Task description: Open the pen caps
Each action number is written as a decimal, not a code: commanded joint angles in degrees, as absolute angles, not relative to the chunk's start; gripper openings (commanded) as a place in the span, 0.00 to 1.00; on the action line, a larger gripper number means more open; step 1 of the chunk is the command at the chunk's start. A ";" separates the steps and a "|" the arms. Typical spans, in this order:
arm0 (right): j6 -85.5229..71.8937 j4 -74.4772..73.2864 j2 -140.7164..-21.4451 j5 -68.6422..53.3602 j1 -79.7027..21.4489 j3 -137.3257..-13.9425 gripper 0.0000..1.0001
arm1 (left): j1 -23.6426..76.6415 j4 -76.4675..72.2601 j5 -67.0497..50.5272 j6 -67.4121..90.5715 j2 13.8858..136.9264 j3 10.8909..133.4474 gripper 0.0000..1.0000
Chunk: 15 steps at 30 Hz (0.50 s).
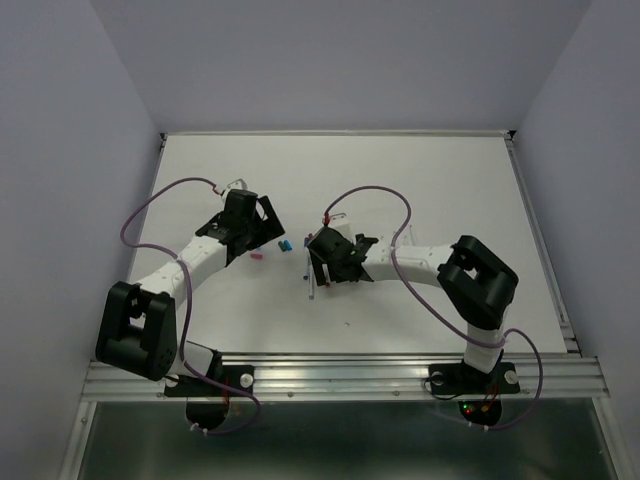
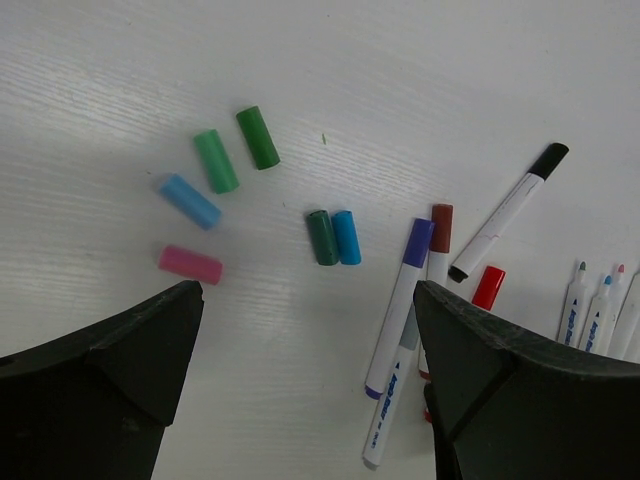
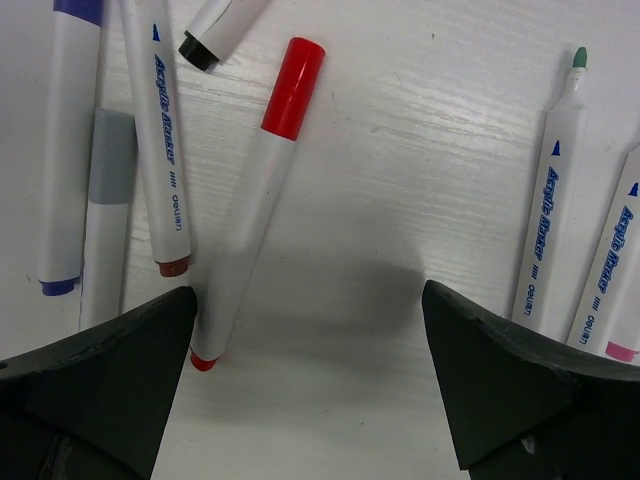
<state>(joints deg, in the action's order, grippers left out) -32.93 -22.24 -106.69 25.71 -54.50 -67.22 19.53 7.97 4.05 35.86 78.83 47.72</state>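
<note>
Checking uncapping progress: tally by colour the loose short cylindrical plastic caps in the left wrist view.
Green cylindrical plastic caps: 2
Dark teal plastic cap: 1
Blue plastic caps: 2
Pink plastic cap: 1
Total: 6 loose caps

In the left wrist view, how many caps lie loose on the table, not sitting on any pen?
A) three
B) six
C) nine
B: lying free are a dark green cap, a light green cap, a light blue cap, a pink cap, and a dark teal cap side by side with a blue cap, six in all.
</note>
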 commanded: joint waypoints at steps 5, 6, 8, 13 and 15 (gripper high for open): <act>-34.72 -27.60 -109.25 31.03 -55.11 -70.84 1.00 | 19.86 7.82 5.36 35.42 76.46 48.69 0.99; -34.54 -27.42 -109.42 31.11 -55.11 -71.10 1.00 | 19.86 7.74 5.27 35.42 76.55 48.78 0.99; -33.76 -26.72 -109.86 31.38 -55.11 -71.45 1.00 | 19.86 7.73 5.27 35.42 76.90 49.13 0.99; -32.78 -23.82 -111.18 28.40 -55.11 -71.63 0.90 | 19.86 7.82 5.10 35.42 77.26 49.39 0.99; -32.87 -23.20 -112.14 27.60 -55.11 -71.72 0.88 | 19.86 8.08 5.27 35.42 77.08 49.48 0.99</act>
